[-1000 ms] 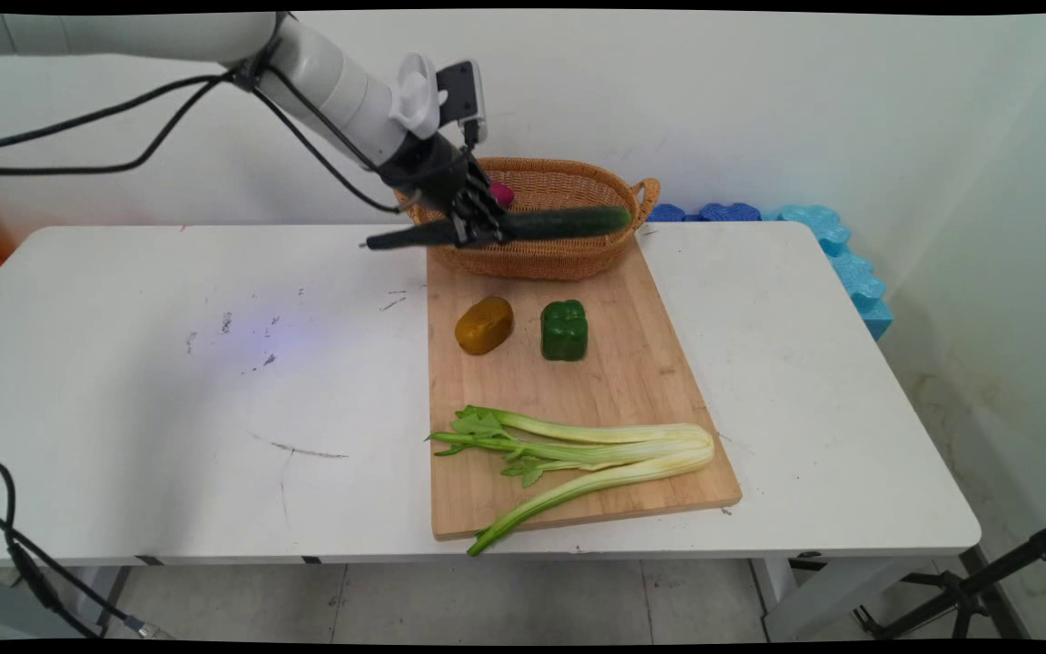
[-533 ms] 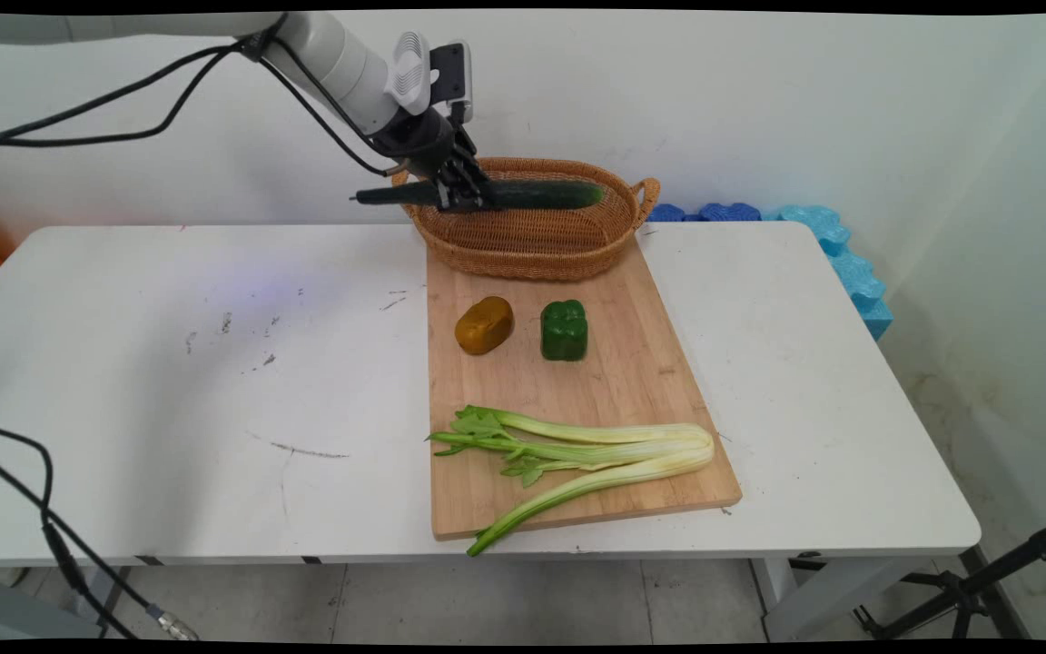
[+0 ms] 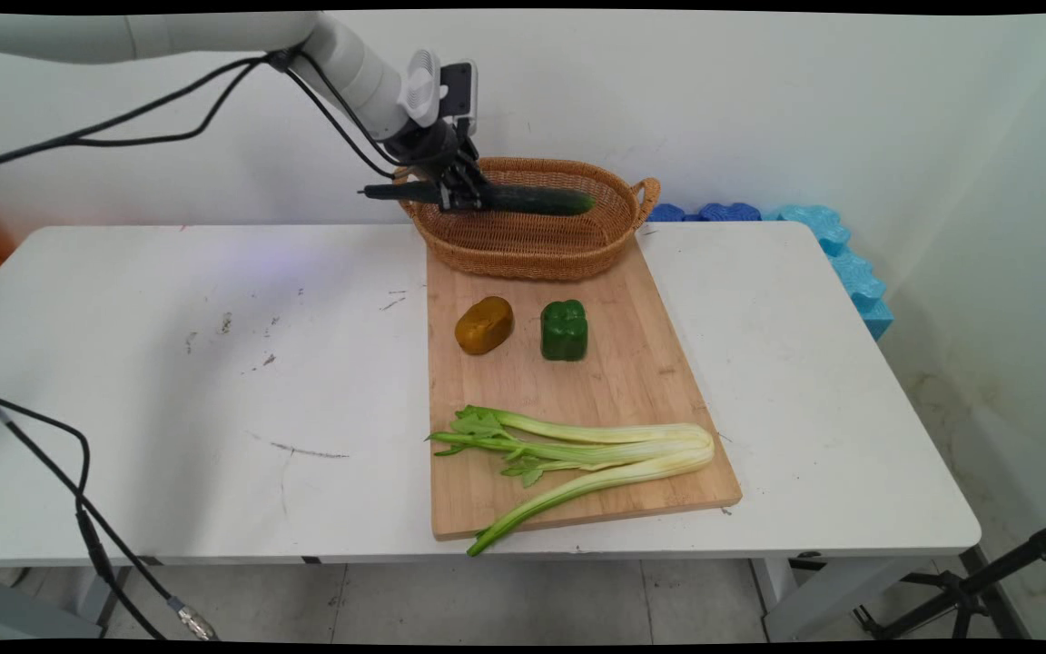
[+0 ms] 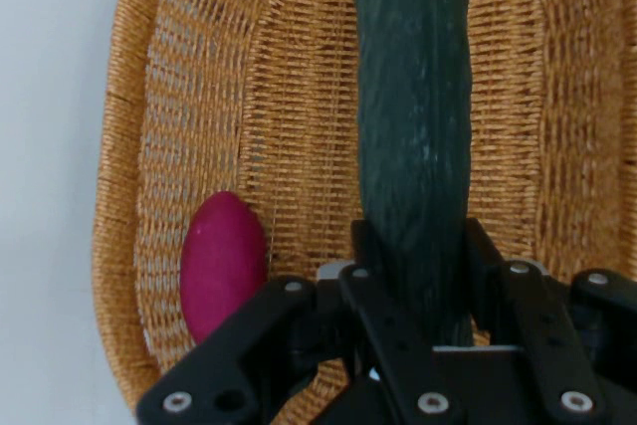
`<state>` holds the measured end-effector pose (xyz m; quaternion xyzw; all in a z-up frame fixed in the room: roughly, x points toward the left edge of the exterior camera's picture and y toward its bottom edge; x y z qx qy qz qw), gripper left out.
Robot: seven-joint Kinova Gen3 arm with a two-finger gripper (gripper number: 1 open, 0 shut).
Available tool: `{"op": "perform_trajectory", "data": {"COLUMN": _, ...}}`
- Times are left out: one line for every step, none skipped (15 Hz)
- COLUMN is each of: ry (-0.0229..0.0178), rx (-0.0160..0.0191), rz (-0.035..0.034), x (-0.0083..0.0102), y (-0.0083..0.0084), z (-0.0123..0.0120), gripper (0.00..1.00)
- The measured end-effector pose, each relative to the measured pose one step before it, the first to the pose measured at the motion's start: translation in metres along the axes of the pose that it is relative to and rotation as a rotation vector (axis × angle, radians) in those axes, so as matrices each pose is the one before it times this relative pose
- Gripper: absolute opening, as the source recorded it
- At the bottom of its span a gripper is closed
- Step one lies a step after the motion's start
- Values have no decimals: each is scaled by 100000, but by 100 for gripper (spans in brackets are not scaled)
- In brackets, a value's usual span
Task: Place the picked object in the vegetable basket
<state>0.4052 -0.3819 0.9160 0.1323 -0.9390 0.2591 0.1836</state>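
One cucumber (image 3: 523, 199) sits clamped in the closed pincer (image 3: 461, 193), level above the wicker basket (image 3: 532, 250). Its long stem end overhangs the basket's left rim, so it might tip out if released; a magenta egg-shaped item (image 4: 223, 264) lies inside.

Bright, even light washes the white counter (image 3: 214, 381), shadows soft and faint. Up close, the basket (image 4: 199, 97) weave and cucumber (image 4: 413, 146) blur slightly.
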Motion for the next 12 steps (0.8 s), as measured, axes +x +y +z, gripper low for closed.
{"op": "perform_trajectory", "data": {"ry": 204, "rx": -411, "rz": 268, "x": -43, "y": -89, "z": 535, "gripper": 0}}
{"op": "perform_trajectory", "data": {"ry": 298, "rx": -527, "rz": 289, "x": -30, "y": -81, "z": 595, "gripper": 0}}
{"op": "perform_trajectory", "data": {"ry": 275, "rx": -526, "rz": 199, "x": -52, "y": -46, "z": 540, "gripper": 0}}
{"op": "perform_trajectory", "data": {"ry": 306, "rx": -459, "rz": 192, "x": -21, "y": -44, "z": 502, "gripper": 0}}
{"op": "perform_trajectory", "data": {"ry": 307, "rx": -369, "rz": 153, "x": 8, "y": -34, "z": 405, "gripper": 0}}
{"op": "perform_trajectory", "data": {"ry": 343, "rx": -397, "rz": 130, "x": -4, "y": -22, "z": 422, "gripper": 100}}
{"op": "perform_trajectory", "data": {"ry": 307, "rx": -296, "rz": 130, "x": 12, "y": -14, "z": 331, "gripper": 100}}
{"op": "perform_trajectory", "data": {"ry": 203, "rx": -186, "rz": 88, "x": 1, "y": -13, "z": 195, "gripper": 100}}
{"op": "perform_trajectory", "data": {"ry": 334, "rx": -303, "rz": 193, "x": 9, "y": -18, "z": 293, "gripper": 100}}
{"op": "perform_trajectory", "data": {"ry": 238, "rx": -200, "rz": 200, "x": 6, "y": -8, "z": 209, "gripper": 100}}
{"op": "perform_trajectory", "data": {"ry": 216, "rx": -168, "rz": 295, "x": 18, "y": 8, "z": 171, "gripper": 100}}
{"op": "perform_trajectory", "data": {"ry": 224, "rx": -155, "rz": 259, "x": 3, "y": 11, "z": 126, "gripper": 100}}
